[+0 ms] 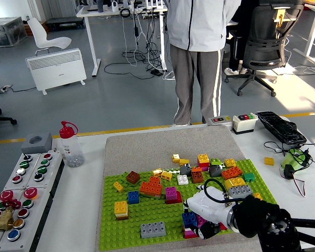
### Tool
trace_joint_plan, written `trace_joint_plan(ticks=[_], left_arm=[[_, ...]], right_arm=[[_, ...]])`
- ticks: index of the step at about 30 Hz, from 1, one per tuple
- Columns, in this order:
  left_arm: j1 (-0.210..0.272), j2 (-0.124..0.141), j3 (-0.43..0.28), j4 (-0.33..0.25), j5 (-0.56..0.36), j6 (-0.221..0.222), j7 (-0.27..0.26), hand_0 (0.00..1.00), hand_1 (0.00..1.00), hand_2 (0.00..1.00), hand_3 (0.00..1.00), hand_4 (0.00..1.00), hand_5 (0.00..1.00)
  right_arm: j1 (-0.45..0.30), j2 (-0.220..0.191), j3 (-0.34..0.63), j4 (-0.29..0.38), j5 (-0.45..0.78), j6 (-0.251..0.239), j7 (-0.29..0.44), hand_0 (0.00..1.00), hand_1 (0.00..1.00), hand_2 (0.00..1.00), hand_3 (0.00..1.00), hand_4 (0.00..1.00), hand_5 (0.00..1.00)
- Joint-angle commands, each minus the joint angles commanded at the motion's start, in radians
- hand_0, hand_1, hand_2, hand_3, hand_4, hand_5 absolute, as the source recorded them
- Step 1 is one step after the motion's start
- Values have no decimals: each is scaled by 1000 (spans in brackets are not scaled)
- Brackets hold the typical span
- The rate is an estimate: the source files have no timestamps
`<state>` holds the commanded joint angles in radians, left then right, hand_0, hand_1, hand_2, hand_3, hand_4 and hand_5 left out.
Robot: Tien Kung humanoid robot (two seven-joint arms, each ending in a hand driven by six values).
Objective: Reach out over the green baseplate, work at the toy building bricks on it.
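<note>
The right hand (207,212), white with a black forearm behind it, comes in from the lower right corner and lies low over the near right part of the green baseplate (147,212). Its fingers curl down at a blue brick (189,219) and a magenta brick (190,233) at the plate's near edge; whether they grip either one cannot be told. To the hand's left the plate has open studs, with only a grey brick (153,229) near the front edge and a yellow-and-orange stack (121,209) farther left. Beyond the hand lie a magenta-and-red brick (171,194), an orange cluster (150,187), a blue brick and a far row of mixed bricks. The plate rests on a grey mat (163,144) on the white surface (79,205). A button panel (21,191) sits at the left edge, a red-capped bottle (71,144) beside it. A person (199,58) stands at the far side, hands out of sight, on a grey floor
</note>
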<state>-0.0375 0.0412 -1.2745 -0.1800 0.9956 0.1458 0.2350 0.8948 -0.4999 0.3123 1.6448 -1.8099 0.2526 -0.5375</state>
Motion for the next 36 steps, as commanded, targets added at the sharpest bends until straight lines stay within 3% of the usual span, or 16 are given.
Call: trace_joint_plan(ticks=[27,28,33,34,36], left_arm=[[0,-1,6,0,-6,-1,0,726,762,768,669,474,998],[0,-1,6,0,-6,-1,0,726,761,768,670,473,998],[0,-1,9,0,-10,-1,0,726,761,768,670,473,998],[0,-1,9,0,-10,-1,0,724,762,768,670,473,998],[0,-1,10,0,-11,-1,-1,724,762,768,670,473,998]], right_arm=[[-1,-1,7,5,-2,23,-16,998,791,575,586,519,194],[0,-1,8,5,-2,24,-16,998,791,610,623,546,203],[1,-1,10,7,-2,35,-17,998,791,610,623,546,203],[1,0,11,7,-2,36,-17,998,803,678,690,592,229],[1,0,12,8,-1,38,-18,998,803,678,690,592,229]])
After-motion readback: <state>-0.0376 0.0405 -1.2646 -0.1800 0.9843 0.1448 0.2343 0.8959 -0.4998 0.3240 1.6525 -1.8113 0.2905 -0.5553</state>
